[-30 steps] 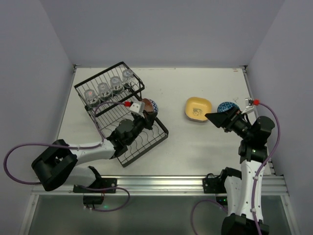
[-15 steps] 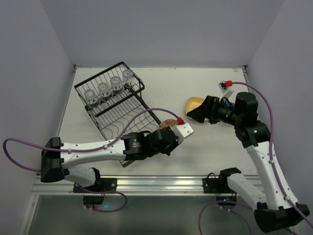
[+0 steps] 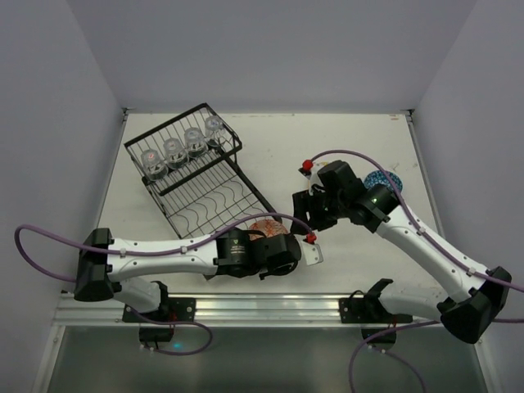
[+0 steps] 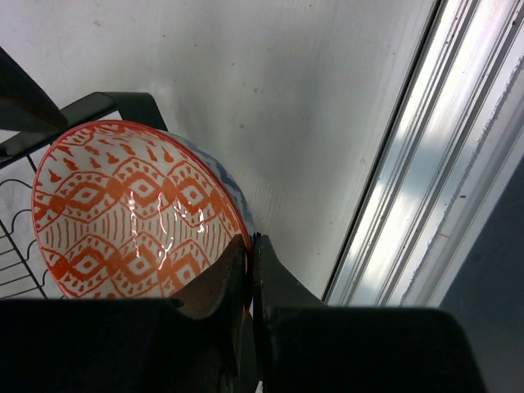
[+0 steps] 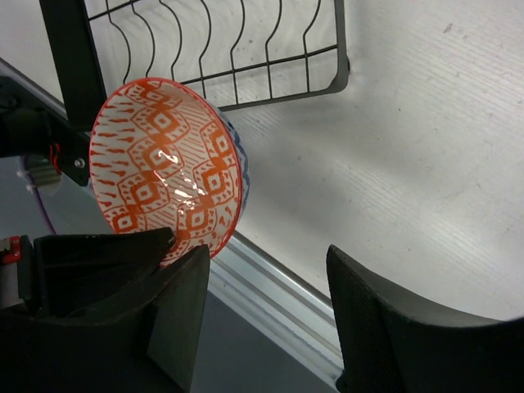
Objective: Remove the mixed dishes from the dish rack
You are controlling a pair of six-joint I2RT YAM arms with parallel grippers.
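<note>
My left gripper [image 3: 273,239] is shut on the rim of a red-brown patterned bowl [image 3: 266,228], holding it tilted just off the near right corner of the black wire dish rack [image 3: 196,184]. In the left wrist view the jaws pinch the bowl [image 4: 131,217] at its lower right rim. My right gripper [image 3: 301,219] hangs open just right of the bowl [image 5: 168,164], one finger [image 5: 176,311] close under its rim and nothing between the jaws. Several clear glass cups [image 3: 173,149] stand in the rack's basket. A blue bowl [image 3: 385,178] sits at the right. The plates are hidden.
The metal rail [image 3: 270,307] along the table's near edge runs just below both grippers. The rack's flat tray section with wavy dividers [image 5: 221,49] lies behind the bowl. The right arm [image 3: 409,229] crosses the right side of the table above where the blue bowl rests.
My left arm carried the bowl out of the rack toward the near edge. My right arm swung left, away from the blue bowl, to the held bowl, its jaws narrowing.
</note>
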